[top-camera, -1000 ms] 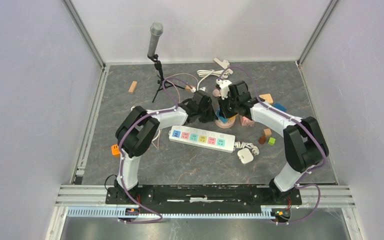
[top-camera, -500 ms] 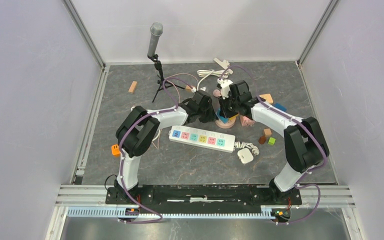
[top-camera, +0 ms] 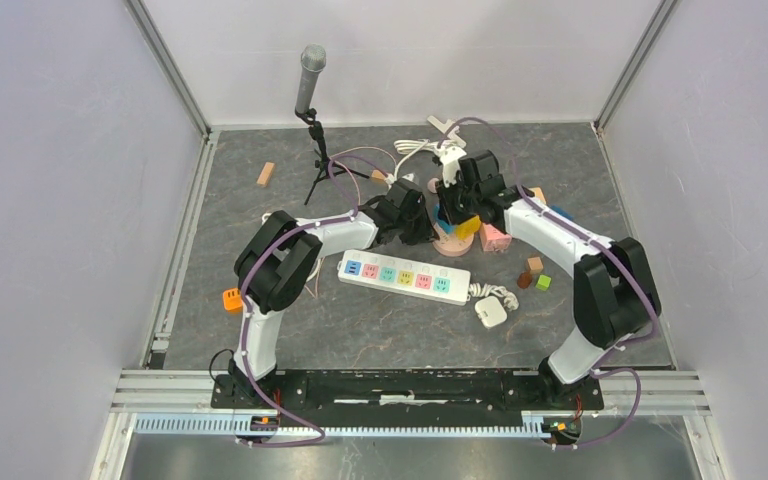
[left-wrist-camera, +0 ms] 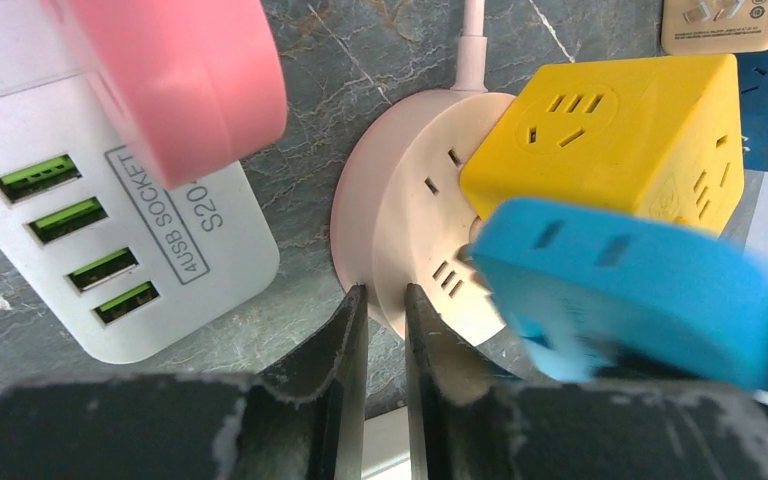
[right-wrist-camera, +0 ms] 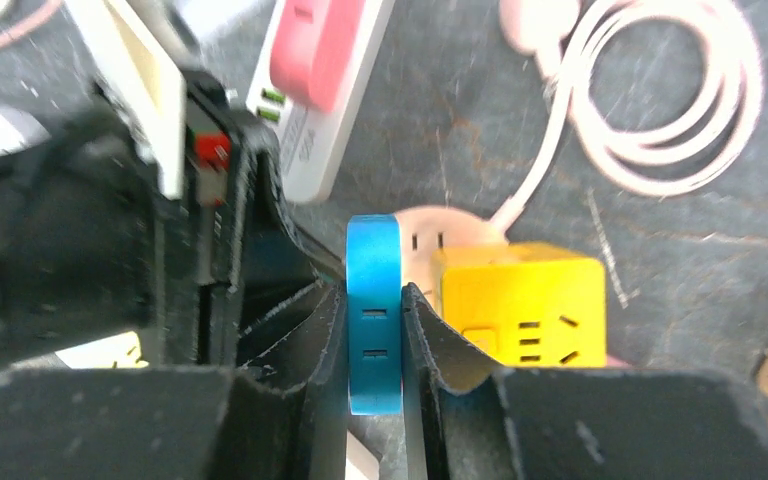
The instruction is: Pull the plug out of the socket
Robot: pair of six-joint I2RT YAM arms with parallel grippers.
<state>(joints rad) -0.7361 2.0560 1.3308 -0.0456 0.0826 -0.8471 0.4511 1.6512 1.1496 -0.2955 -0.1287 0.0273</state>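
Both sets are shut: the right jaws clamp the flat blue plastic plug [right-wrist-camera: 374, 310], seemingly just clear of the round pale-pink socket [left-wrist-camera: 400, 250]; the left jaws grip its rim. The pull looks nearly finished.

Right end effector [right-wrist-camera: 373, 292] clamps blue plug [right-wrist-camera: 373, 250] — yellow cube [right-wrist-camera: 520, 305] beside.

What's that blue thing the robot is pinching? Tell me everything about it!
The blue plastic plug block is flat and smooth, with rounded corners and two small slots on it. It stands on edge, pinched between the fingers of the right tool. It sits over the round pale pink socket, right beside the yellow cube adapter. Its prongs are hidden, so I cannot tell whether it is fully out.
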